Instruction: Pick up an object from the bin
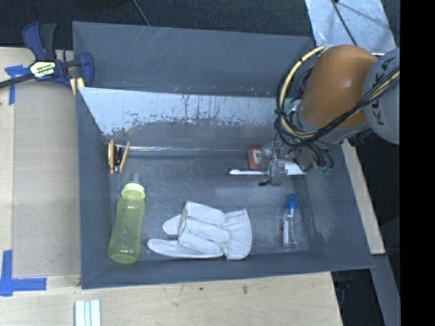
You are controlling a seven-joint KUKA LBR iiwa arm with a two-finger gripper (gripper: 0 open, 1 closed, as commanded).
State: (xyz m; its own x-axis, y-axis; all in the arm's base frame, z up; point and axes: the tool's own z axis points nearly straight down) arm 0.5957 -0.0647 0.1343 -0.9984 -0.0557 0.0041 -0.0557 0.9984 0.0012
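Standing by the bin, I see the arm come in from the right, its orange cover hanging over the right rear part. The gripper is down low near the floor, right of the middle. Straight under it lies a thin white stick, flat on the floor and running left to right. Its left end pokes out clear on the gripper's left, and a wider white bit shows on the gripper's right. The gripper sits across the stick's middle part. Whether it is clenched on the stick or released I cannot tell, because the dark tip blends with the stick from this angle.

Just behind the stick, touching it or nearly so, is a small red-orange thing. In front of the gripper, near but apart, lies 1 small clear bottle with a blue cap that points toward the gripper. Further left along the front, a white glove lies flat. A yellow-green bottle lies on its side by the left wall. A wooden clip rests well apart from the gripper, at the left rear of the floor.
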